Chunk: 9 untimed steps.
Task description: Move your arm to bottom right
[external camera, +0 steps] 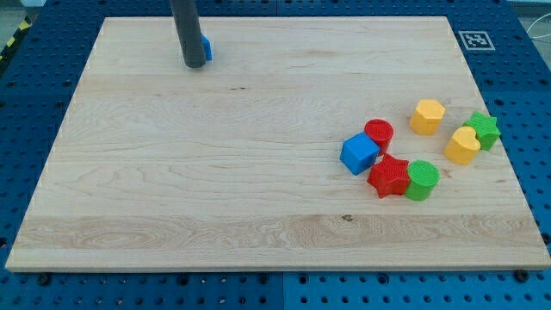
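My tip [195, 65] rests on the wooden board [215, 172] near the view's top left. A small blue block [207, 47] sits right behind it, mostly hidden by the rod, so its shape is unclear. A cluster lies at the view's right: a blue cube [359, 153], a red cylinder [378, 133], a red star [389, 176] and a green cylinder [422, 180]. Further right are a yellow hexagon [427, 115], a yellow heart-like block [462, 145] and a green star [484, 129]. The tip is far from this cluster.
A black-and-white marker tag [476, 40] is at the board's top right corner. Blue perforated table surface [525, 86] surrounds the board.
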Available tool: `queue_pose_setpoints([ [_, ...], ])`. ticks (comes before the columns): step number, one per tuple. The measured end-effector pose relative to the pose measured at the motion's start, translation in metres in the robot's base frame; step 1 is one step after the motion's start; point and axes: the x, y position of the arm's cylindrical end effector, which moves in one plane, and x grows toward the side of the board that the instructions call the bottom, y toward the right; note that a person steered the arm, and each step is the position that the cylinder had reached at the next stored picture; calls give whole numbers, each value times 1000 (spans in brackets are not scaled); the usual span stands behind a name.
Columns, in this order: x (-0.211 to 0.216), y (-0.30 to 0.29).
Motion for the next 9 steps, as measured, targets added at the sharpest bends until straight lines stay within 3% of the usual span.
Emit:
queue_pose_setpoints([
  [2, -8, -2],
  [7, 113, 55],
  [9, 163, 49],
])
